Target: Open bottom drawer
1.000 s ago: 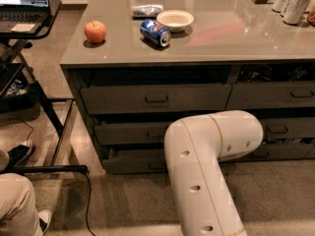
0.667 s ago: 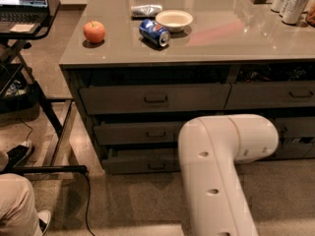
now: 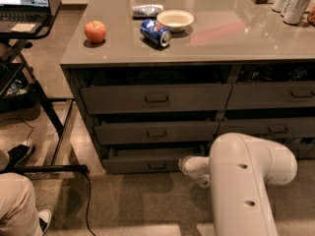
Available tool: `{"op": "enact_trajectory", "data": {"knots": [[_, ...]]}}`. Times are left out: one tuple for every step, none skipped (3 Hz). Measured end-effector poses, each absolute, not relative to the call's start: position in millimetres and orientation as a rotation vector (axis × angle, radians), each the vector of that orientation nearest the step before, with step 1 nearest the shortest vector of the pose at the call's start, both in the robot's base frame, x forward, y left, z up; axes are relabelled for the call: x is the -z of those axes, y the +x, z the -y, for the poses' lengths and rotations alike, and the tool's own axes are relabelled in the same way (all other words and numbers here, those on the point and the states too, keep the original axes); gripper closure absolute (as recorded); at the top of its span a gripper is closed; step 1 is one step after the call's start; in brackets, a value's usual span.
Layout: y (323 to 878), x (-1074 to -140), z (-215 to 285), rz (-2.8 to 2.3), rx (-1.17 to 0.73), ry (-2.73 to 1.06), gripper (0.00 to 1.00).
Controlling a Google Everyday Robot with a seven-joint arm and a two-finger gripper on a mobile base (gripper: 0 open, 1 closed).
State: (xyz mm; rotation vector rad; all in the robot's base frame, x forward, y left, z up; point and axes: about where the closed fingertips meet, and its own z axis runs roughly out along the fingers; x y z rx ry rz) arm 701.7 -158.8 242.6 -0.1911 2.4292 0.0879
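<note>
Gripper: the gripper (image 3: 190,165) sits low at about 5 o'clock in the view, a white rounded end poking out leftward from the arm's elbow; how far it is open cannot be told, nor whether it has hold of anything.
Contact: its tip lies against or just in front of the right end of the bottom drawer (image 3: 133,164); touching or a hair apart cannot be told.
Bottom drawer: the slimmest front of the left stack, lowest of three, just above the floor; the gripper is at its 3 o'clock end.
Pull: a small dark rectangular loop pull (image 3: 157,166) at the front's centre, at 9 o'clock from the gripper and clear of it.
Arm: a thick, smooth white arm (image 3: 246,181) with rounded casing and two small dark holes rises from the 6 o'clock edge.
Cabinet: flat matte grey-brown fronts under a glossy grey countertop (image 3: 221,41).
On top: a red apple (image 3: 95,31) at 10 o'clock, a blue can (image 3: 155,32) lying on its side, a shallow pale bowl (image 3: 174,19) just beside it, and a silver can on its side behind them.
Floor: hard speckled concrete (image 3: 138,205); a trouser leg (image 3: 15,205) at 8 o'clock.
</note>
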Motion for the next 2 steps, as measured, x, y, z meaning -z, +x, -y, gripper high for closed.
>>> {"op": "enact_trajectory", "data": {"knots": [[741, -253, 141, -2.3, -0.126, -0.191, 1.0], [775, -259, 135, -2.222, -0.117, -0.208, 1.0]]}}
